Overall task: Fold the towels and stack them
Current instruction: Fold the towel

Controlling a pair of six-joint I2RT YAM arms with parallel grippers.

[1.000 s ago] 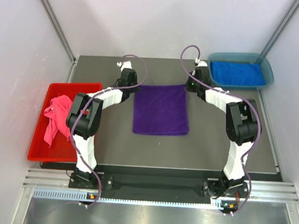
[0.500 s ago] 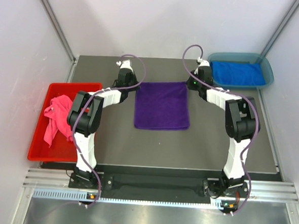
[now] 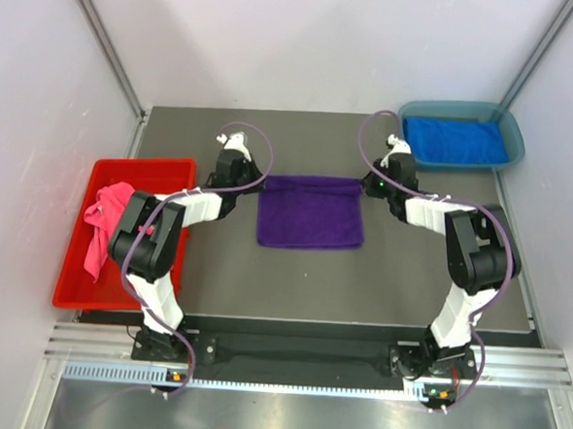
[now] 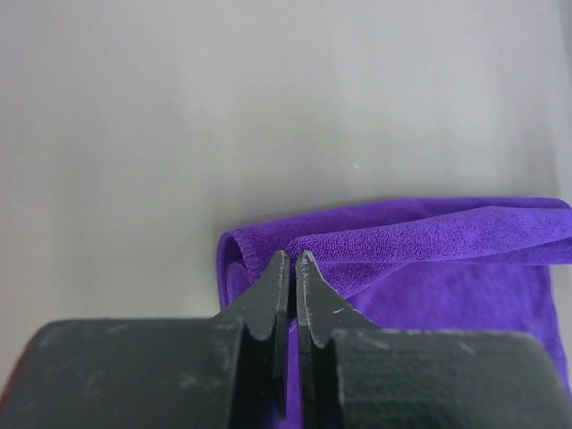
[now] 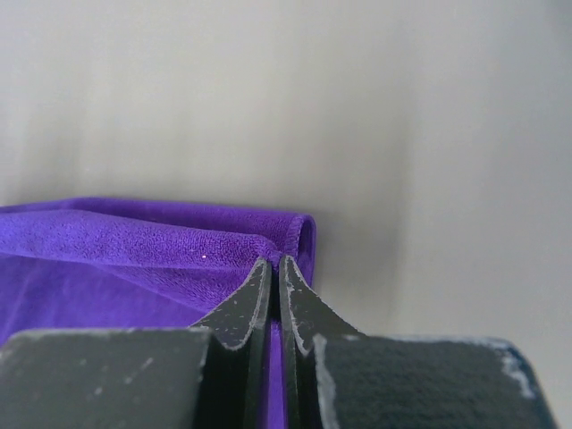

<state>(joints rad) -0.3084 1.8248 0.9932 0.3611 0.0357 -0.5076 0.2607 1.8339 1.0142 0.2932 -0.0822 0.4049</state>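
Both arms have drawn down toward the lower part of the top view, and the upper edge of the purple towel (image 3: 311, 218) has come with them. The cloth at the centre of the frame now reads shorter than a second ago, its upper edge lifted and rolling over. The left gripper (image 3: 257, 179) is pinched on the towel's upper-left corner and the right gripper (image 3: 367, 185) on its upper-right corner (each wrist view shows the hem curling just past the closed tips). I judge this to be the first fold under way, the upper half heading for the lower edge. The royal blue towel (image 3: 454, 140) lies in the teal tray (image 3: 512, 151) at upper right. The pink towel (image 3: 104, 223) sits crumpled in the red bin (image 3: 144, 162) at left, not yet folded.
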